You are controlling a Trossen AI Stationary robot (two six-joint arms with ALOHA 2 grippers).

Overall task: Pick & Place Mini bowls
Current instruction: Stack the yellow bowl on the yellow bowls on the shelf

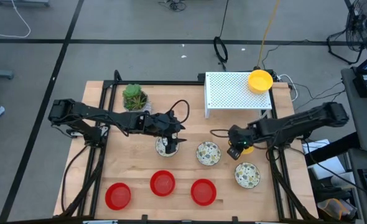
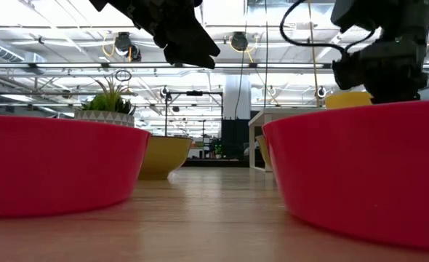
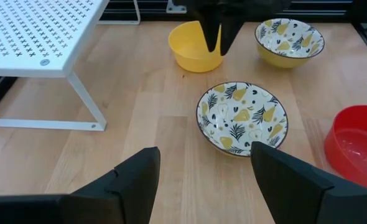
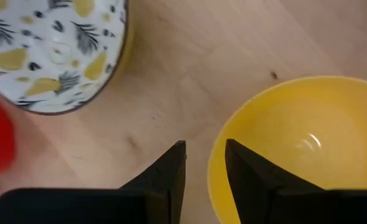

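My right gripper (image 4: 206, 146) is part open at a plain yellow bowl (image 1: 247, 148) just in front of the white rack (image 1: 238, 93); my left wrist view also shows this gripper (image 3: 218, 45) at the bowl's rim. My left gripper (image 3: 205, 152) is open and hangs raised (image 2: 191, 45) over a speckled bowl (image 1: 167, 147) at the table's middle, touching nothing. Two more speckled bowls (image 1: 208, 153) (image 1: 247, 175) sit to its right. Three red bowls (image 1: 117, 195) (image 1: 163, 183) (image 1: 203, 191) line the near edge. A second yellow bowl (image 1: 260, 81) rests on the rack's top. My right gripper is about to grip the yellow bowl by its rim (image 4: 216, 163) on the side toward the table's left. One finger (image 4: 249, 177) is inside the bowl and one (image 4: 171, 171) outside, coming from above and pointing down. The bowl appears to sit upright on the table.
A white pot with a green plant (image 1: 134, 97) stands at the far left of the table. The rack's thin white legs (image 3: 87, 102) reach down to the wood. Bare wood lies between the middle bowls and the red row. Black frame rails run along both sides of the table.
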